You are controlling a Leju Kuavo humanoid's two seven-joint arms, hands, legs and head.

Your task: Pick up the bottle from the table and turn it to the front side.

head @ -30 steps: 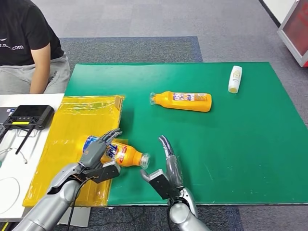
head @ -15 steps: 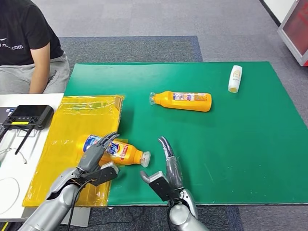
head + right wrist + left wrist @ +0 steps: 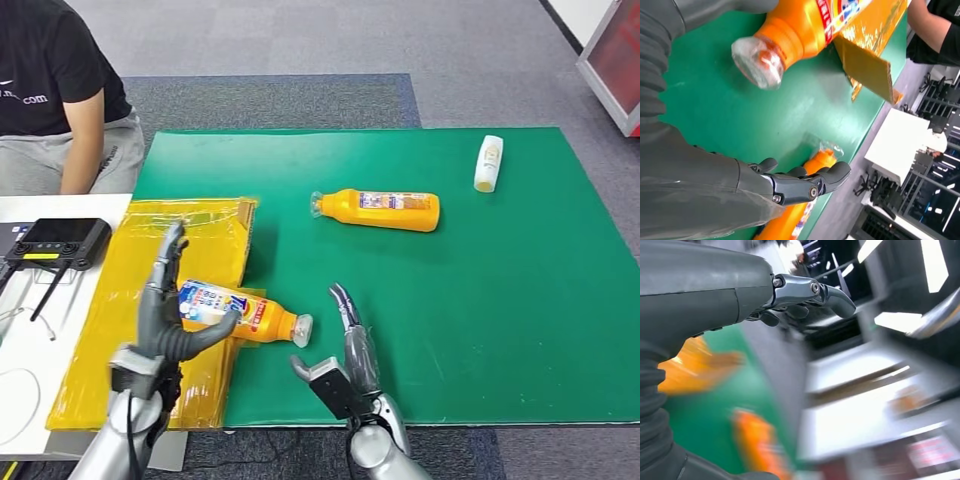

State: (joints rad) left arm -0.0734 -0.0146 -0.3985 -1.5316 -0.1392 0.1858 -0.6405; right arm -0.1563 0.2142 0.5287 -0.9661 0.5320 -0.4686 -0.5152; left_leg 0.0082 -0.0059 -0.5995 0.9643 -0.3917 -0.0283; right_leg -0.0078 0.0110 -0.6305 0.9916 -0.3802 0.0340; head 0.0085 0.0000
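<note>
Bottle (image 3: 241,314): lying on tabletop (image 3: 490,320), label up.
Left hand (image 3: 167,310): fingers spread, holding nothing, beside bottle.
Right hand (image 3: 343,355): fingers apart, holding nothing.

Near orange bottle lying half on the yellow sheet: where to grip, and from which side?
Grip the near orange bottle around its labelled mid-body, coming from above. It lies flat, neck pointing toward the right hand, so the wide body offers the best wrap. The left hand, open just beside the body, looks best placed; the narrow neck probably gives a poorer hold.
</note>
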